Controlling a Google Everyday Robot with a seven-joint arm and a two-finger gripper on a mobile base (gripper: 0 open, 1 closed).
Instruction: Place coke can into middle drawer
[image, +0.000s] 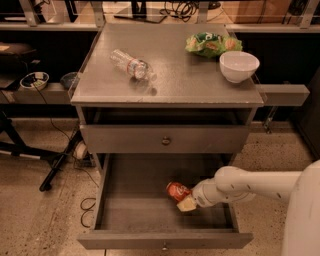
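My gripper (183, 199) is down inside the pulled-out middle drawer (103, 200), toward its right side. It is letting go of the coke can (177, 190), with one pale pad (186, 204) showing just under the can's near end. My white arm (250, 185) reaches in from the right, over the drawer's right wall.

The can is tilted, its silver end pointing up and to the left, and its red body sits against my gripper. I cannot say whether it touches the drawer floor. Any lettering on it is beyond reading from here.

The drawer is open wide, and its small round knob (164, 246) is just visible on the front edge at the bottom. Above it the upper drawer (200, 140) is closed, with its own knob (166, 141) at the centre.

On the cabinet top (185, 90) a clear water bottle (131, 65) lies on its side near the left. It wears a label band with a touch of red and blue, but no word can be made out. At the back right is a green snack bag (212, 44) — its print is unreadable too. A white bowl (239, 65) stands just in front of the bag, near the right edge.
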